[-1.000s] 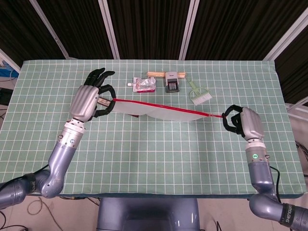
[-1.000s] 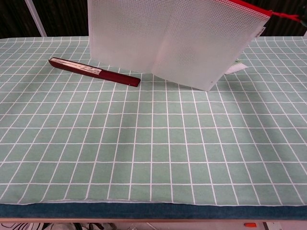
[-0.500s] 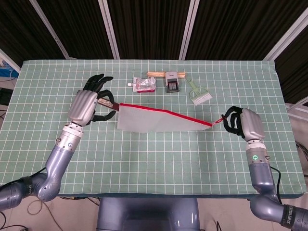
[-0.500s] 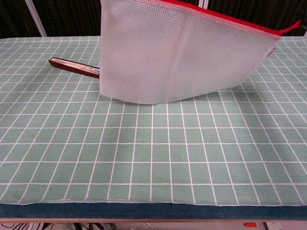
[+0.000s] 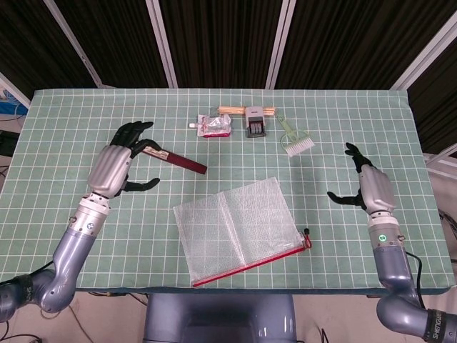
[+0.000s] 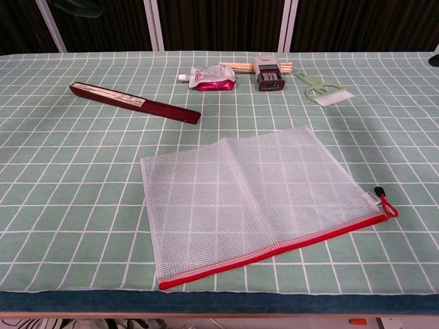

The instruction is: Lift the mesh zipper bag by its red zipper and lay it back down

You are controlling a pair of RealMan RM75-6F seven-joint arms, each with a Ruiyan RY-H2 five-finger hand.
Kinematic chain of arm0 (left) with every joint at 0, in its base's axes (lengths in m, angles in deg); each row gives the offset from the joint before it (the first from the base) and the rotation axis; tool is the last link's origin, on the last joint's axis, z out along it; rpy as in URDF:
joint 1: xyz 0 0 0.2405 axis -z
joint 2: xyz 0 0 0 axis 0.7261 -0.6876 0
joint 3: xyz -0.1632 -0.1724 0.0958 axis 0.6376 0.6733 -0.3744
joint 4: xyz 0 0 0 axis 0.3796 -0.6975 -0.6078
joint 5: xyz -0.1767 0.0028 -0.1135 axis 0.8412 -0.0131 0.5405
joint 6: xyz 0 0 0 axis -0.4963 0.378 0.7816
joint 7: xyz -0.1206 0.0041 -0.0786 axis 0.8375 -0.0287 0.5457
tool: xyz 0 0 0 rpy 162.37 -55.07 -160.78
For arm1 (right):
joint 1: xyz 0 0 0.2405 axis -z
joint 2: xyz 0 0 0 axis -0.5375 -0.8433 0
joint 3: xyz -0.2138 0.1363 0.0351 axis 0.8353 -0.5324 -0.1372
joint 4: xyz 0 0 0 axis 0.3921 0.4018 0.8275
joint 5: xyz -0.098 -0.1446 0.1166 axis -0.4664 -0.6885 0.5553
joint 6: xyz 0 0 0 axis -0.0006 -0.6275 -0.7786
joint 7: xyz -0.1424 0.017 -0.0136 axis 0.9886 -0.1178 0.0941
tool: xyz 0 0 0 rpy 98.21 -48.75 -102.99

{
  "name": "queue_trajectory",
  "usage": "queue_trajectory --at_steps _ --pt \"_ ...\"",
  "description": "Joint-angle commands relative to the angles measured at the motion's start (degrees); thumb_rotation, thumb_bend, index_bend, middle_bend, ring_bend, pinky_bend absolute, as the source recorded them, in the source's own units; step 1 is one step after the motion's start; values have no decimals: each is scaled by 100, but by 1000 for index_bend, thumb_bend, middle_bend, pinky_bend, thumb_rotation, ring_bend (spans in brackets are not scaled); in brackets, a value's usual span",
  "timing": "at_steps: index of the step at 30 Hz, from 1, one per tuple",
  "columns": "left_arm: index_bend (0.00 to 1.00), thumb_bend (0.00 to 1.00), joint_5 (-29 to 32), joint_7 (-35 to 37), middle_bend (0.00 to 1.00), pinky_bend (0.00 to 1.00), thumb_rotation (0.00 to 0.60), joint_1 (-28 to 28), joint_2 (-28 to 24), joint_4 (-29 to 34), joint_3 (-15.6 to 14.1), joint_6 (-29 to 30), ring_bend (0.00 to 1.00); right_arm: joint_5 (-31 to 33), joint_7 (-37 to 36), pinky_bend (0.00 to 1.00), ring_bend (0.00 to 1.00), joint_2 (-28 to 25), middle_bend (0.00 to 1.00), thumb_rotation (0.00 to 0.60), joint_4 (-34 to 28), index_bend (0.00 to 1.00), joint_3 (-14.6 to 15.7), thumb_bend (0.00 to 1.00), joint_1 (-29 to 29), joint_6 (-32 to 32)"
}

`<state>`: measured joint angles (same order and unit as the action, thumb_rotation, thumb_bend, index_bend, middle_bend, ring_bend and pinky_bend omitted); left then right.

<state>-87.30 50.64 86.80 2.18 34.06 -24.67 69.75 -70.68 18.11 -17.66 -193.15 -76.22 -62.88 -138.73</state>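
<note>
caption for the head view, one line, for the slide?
Mesh zipper bag lies flat near the table's front edge, red zipper toward the robot; left hand and right hand open, apart from it.

You are working at a surface [image 5: 343, 243] wearing a green gridded cloth, with dark ribbed panels [image 5: 221, 43] and white struts [image 5: 160, 43] standing behind.

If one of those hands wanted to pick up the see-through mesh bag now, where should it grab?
Probably the red zipper along the mesh bag's near edge, or the red pull loop at its right end. The bag lies flat, so the mesh gives little to pinch; the zipper is a raised, stiffer strip. The right hand, open and nearest, could come down from above.
</note>
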Motion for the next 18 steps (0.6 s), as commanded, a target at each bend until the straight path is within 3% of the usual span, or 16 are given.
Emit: queue_trajectory --at_steps 1,5,10,13,18 --pt "288 128 -175 30 53 0 600 -191 -159 75 -157 126 0 -60 -6 246 129 -70 126 600 -53 1 65 207 64 1" --pt "171 102 -517 18 18 0 600 -541 -434 146 -452 364 0 -345 32 234 81 -229 65 600 -123 0 272 136 215 -7" --pt "37 74 -1053 -630 0 0 600 -1147 -760 38 -1046 944 0 -1045 212 222 13 -470 0 600 -68 0 729 71 495 -110" --pt "4 71 -1222 -752 0 0 600 -1639 -883 -17 -1420 1328 0 -1581 211 213 0 -563 0 600 114 0 1024 63 741 -294" --pt "0 70 -1426 -509 0 0 600 -2318 -928 -509 -1790 1883 0 -2215 -106 208 0 -606 0 600 569 0 1358 61 1190 -682"
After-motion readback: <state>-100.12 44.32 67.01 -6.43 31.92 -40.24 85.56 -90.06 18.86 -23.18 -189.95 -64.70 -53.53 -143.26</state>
